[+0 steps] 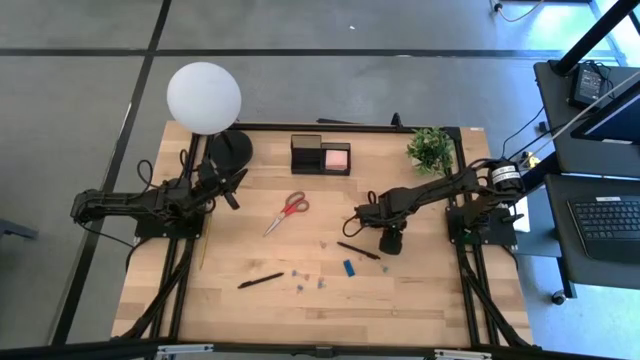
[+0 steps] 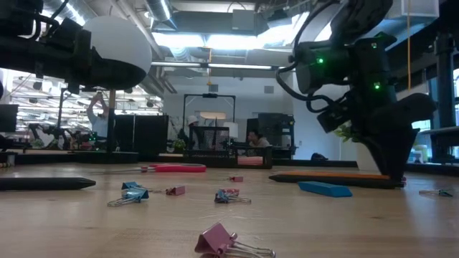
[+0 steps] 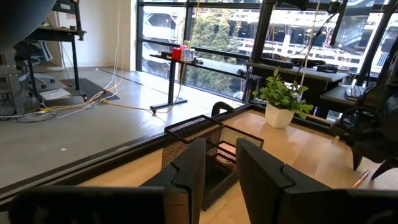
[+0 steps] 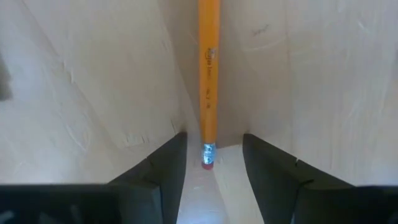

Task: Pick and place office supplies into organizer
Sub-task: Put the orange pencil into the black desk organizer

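My right gripper point(image 1: 388, 243) point(image 4: 214, 140) points down at the table, open, a finger on each side of the eraser end point(image 4: 208, 163) of an orange pencil point(image 4: 208, 74) point(image 2: 330, 175), touching nothing. The pencil lies flat on the wood. My left gripper point(image 1: 235, 185) point(image 3: 221, 155) hangs open and empty beside the lamp base. The black mesh organizer point(image 1: 308, 155) point(image 3: 193, 127) stands at the far edge with a pink sticky pad point(image 1: 337, 158) in it. Red-handled scissors point(image 1: 288, 210), a black pen point(image 1: 260, 281), a blue block point(image 1: 348, 267) point(image 2: 324, 188) and several clips point(image 1: 298, 273) point(image 2: 133, 192) lie on the table.
A lamp with a white globe point(image 1: 204, 97) and round black base point(image 1: 230, 150) stands at the far left corner. A potted plant point(image 1: 430, 148) point(image 3: 283, 99) stands at the far right. A pink clip point(image 2: 219, 240) lies near the low camera. Bare wood stretches along the near edge.
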